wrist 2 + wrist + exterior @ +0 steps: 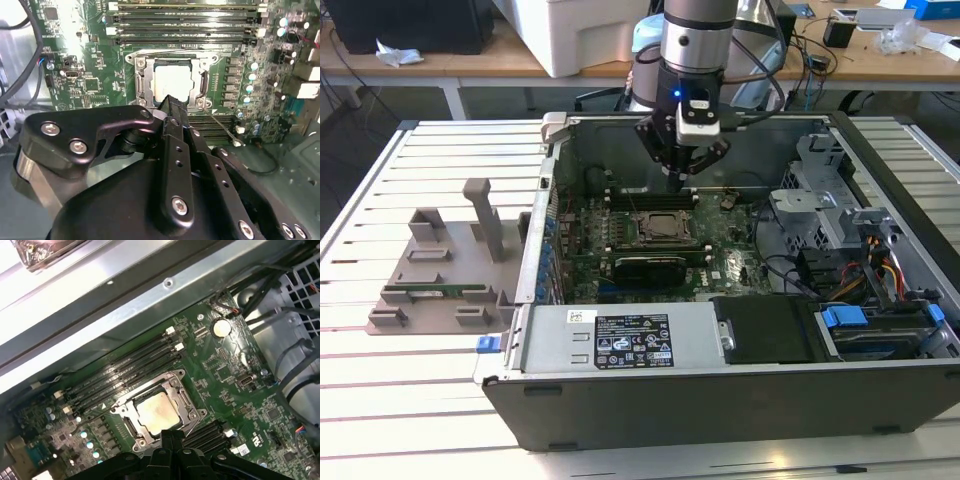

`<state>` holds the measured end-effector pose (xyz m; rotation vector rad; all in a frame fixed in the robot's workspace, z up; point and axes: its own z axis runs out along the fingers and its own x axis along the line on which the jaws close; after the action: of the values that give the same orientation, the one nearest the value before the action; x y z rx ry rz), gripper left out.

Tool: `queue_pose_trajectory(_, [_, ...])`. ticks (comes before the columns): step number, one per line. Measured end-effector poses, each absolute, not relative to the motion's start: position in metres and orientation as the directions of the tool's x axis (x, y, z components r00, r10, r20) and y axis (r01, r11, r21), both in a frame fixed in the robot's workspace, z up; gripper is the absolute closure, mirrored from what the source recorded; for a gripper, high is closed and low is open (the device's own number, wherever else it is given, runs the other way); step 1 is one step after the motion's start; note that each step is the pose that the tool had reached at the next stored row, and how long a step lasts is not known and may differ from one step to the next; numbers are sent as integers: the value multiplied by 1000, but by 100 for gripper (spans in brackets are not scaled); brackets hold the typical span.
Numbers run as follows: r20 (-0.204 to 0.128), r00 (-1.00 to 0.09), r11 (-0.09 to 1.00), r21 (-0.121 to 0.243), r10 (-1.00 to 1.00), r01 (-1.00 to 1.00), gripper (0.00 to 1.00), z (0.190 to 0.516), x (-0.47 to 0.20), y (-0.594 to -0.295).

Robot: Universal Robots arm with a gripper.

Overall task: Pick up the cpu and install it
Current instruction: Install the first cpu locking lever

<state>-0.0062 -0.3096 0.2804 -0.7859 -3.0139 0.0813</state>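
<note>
The cpu (172, 82) is a silvery square chip lying flat inside the metal-framed socket (141, 80) on the green motherboard. It also shows in the first wrist view, cpu (156, 412), and in the exterior view, cpu (665, 228). My gripper (678, 178) hangs inside the open computer case, a little above the board, over the edge of the socket next to the memory slots. Its black fingers (172, 112) meet at a point, shut with nothing between them. In both wrist views the gripper's (172, 434) tip reaches the chip's edge.
The open computer case (620, 400) lies on a slatted white table. Long black memory slots (185, 20) run beside the socket. A drive cage with cables (860, 250) fills the exterior view's right. A grey holder fixture (440, 270) stands outside the case at the exterior view's left.
</note>
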Motion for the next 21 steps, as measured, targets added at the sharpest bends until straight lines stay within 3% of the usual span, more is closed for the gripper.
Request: queue_pose_trajectory(21, [13, -978, 977, -53, 208, 207, 89, 280, -6, -310])
